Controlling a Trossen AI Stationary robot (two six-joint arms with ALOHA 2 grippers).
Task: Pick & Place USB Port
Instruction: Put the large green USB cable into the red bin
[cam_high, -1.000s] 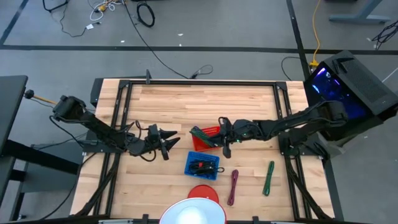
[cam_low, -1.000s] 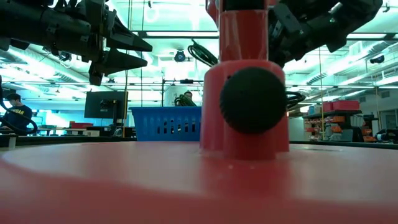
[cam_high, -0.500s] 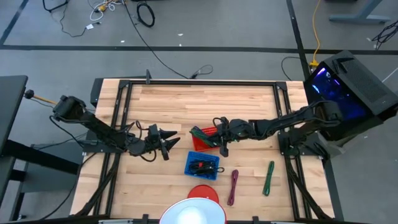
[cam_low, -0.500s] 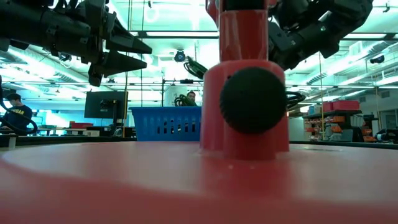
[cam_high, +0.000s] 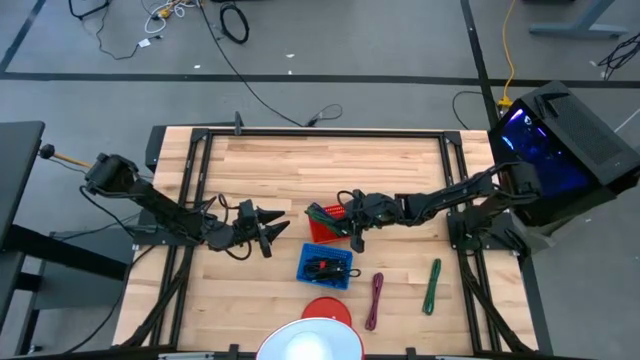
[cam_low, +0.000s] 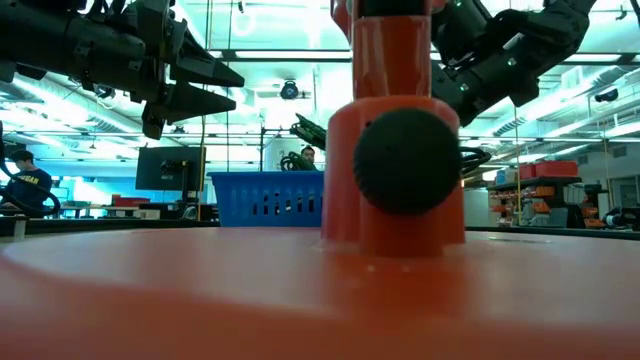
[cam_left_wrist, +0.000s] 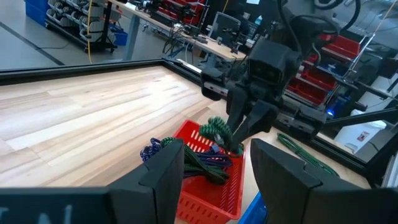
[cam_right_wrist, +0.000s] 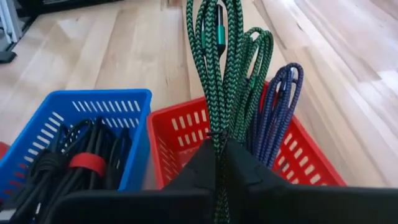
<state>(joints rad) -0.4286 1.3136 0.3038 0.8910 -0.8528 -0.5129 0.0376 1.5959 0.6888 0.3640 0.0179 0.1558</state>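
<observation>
My right gripper (cam_right_wrist: 217, 148) is shut on a looped green braided USB cable (cam_right_wrist: 211, 62) above the red basket (cam_high: 326, 234) at mid-table. In that basket lie another green cable (cam_right_wrist: 256, 68) and a blue-purple one (cam_right_wrist: 281, 106). The left wrist view shows the held cable (cam_left_wrist: 217, 129) just over the basket's contents. To the basket's left, my left gripper (cam_high: 279, 226) hangs level with its fingers open (cam_left_wrist: 214, 163) and nothing between them. My right gripper pinches the green cable's bunched strands (cam_right_wrist: 215, 127) between its two fingers. The fingers slant down from the table's right side and lie along the cable. The loop sticks out ahead of them over the red basket. Whether it touches the cables below, I cannot tell.
A blue basket (cam_high: 325, 265) with black cables (cam_right_wrist: 74, 158) stands just nearer than the red one. A purple cable (cam_high: 375, 300) and a green cable (cam_high: 432, 285) lie on the table at the near right. A red stand (cam_low: 400, 150) fills the low view.
My right gripper has sunk a little and gone toward the table's left with the green cable, bringing it lower over the red basket.
</observation>
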